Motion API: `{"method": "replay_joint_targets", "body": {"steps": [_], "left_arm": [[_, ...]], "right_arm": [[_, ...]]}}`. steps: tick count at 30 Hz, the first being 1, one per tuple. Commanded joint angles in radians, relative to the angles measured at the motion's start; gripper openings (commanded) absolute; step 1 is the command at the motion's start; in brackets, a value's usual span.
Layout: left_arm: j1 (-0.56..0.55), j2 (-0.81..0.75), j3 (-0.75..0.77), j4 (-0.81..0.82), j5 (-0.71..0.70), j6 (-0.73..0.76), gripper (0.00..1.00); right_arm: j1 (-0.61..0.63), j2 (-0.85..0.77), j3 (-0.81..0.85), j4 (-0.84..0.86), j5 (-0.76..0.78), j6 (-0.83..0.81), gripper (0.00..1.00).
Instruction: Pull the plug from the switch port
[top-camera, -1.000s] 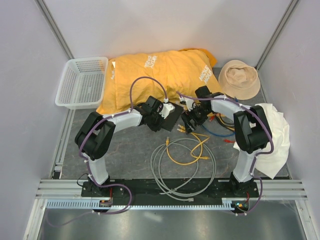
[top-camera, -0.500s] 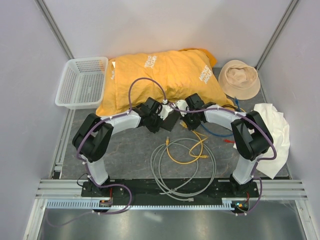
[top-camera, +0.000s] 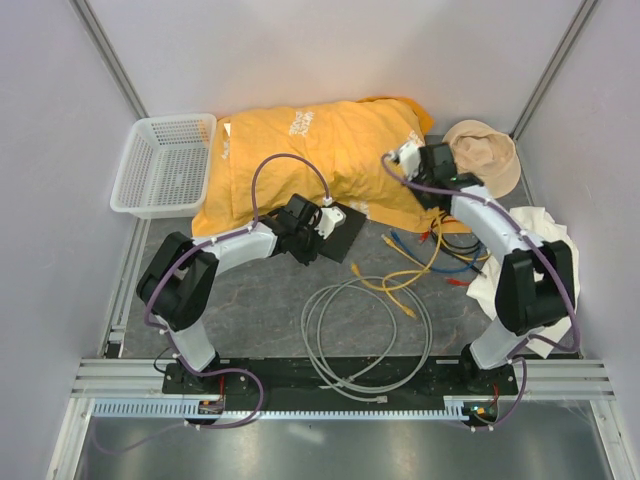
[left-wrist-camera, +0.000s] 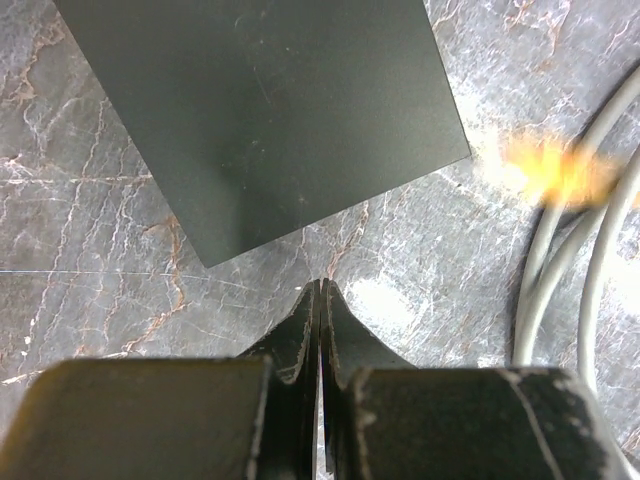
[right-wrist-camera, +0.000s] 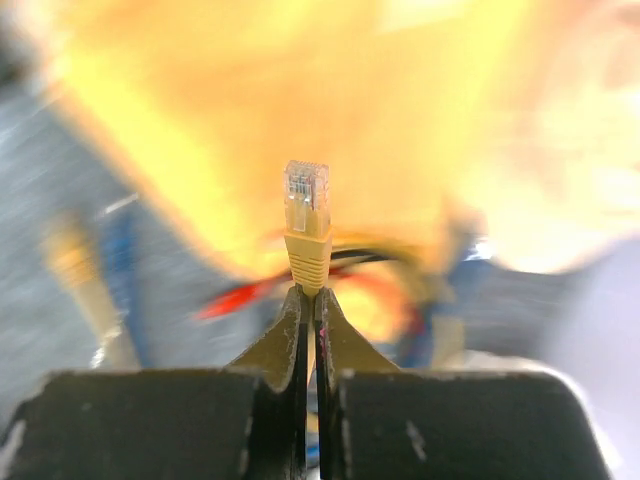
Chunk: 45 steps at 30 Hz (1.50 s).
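The switch (top-camera: 342, 232) is a flat black box on the grey marbled table; its top (left-wrist-camera: 270, 110) fills the upper left wrist view. My left gripper (top-camera: 322, 230) is shut and empty, its tips (left-wrist-camera: 320, 292) over the table just off the switch's near edge. My right gripper (top-camera: 412, 160) is raised over the orange pillow, well back and right of the switch. It is shut on the boot of a yellow plug (right-wrist-camera: 307, 225), whose clear end points away from the fingers, free of any port. The switch's ports are hidden.
Behind the switch lies an orange pillow (top-camera: 320, 150), with a white basket (top-camera: 165, 165) at the back left. A beige hat (top-camera: 485, 155) and white cloth (top-camera: 545, 260) sit on the right. Loose yellow, blue and red cables (top-camera: 440, 255) and a grey cable coil (top-camera: 365, 335) cover the table's middle.
My right gripper closed on the yellow plug at the switch and carried it away to the back right, dragging the yellow cable along. The left gripper stayed shut by the switch.
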Motion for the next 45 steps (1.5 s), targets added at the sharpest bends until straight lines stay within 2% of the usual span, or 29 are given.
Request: {"method": "replay_joint_targets", "body": {"steps": [1,8,12,13,14,15,16,17,19,21,22,23,25,26,28,33,38,45], "left_arm": [[0.005,-0.023,0.039,0.026,0.018,-0.037,0.02],[0.005,-0.023,0.06,0.033,0.019,-0.044,0.02],[0.007,-0.036,0.047,0.033,0.012,-0.038,0.01],[0.008,-0.043,0.036,0.035,0.009,-0.038,0.02],[0.008,-0.047,0.03,0.037,0.01,-0.038,0.02],[0.008,-0.05,0.024,0.037,0.009,-0.037,0.02],[0.008,-0.061,0.013,0.037,0.007,-0.04,0.02],[0.01,-0.064,0.007,0.037,0.006,-0.038,0.02],[0.01,-0.075,0.0,0.037,-0.003,-0.032,0.05],[0.014,-0.098,0.002,0.033,-0.019,-0.026,0.22],[0.016,-0.104,0.008,0.03,-0.043,-0.023,0.34],[0.018,-0.121,0.014,0.027,-0.056,-0.023,0.55],[0.028,-0.133,0.036,0.014,-0.091,-0.017,0.71],[0.036,-0.141,0.045,0.006,-0.097,-0.014,0.87],[0.06,-0.164,0.068,-0.008,-0.111,-0.015,0.98],[0.137,-0.217,0.137,-0.046,-0.074,-0.047,0.99],[0.159,-0.303,0.195,-0.045,-0.024,-0.047,0.99],[0.159,-0.388,0.166,0.033,-0.122,-0.107,0.99]], "right_arm": [[-0.138,-0.049,0.169,-0.019,0.117,-0.099,0.0],[-0.281,0.011,0.171,-0.008,0.189,-0.122,0.0],[-0.353,0.083,0.192,0.0,0.224,-0.042,0.0],[-0.368,0.094,0.215,-0.008,0.218,-0.025,0.03],[-0.371,0.111,0.228,-0.028,0.202,-0.007,0.43],[-0.371,0.114,0.237,-0.039,0.182,0.008,0.62],[-0.371,0.117,0.257,-0.051,0.151,0.042,0.86],[-0.37,0.116,0.269,-0.086,0.105,0.053,0.98],[-0.368,0.103,0.287,-0.114,-0.036,0.106,0.98],[-0.367,0.073,0.289,-0.137,-0.195,0.139,0.98],[-0.356,0.064,0.291,-0.142,-0.234,0.15,0.98],[-0.345,0.042,0.288,-0.146,-0.251,0.174,0.98],[-0.309,0.025,0.286,-0.145,-0.247,0.193,0.98],[-0.275,0.014,0.286,-0.145,-0.236,0.211,0.98],[-0.235,0.002,0.278,-0.119,-0.201,0.243,0.98],[-0.2,-0.012,0.306,-0.116,-0.227,0.275,0.98],[-0.174,0.016,0.386,-0.119,-0.245,0.305,0.98],[-0.138,0.027,0.389,-0.109,-0.243,0.306,0.98]]}}
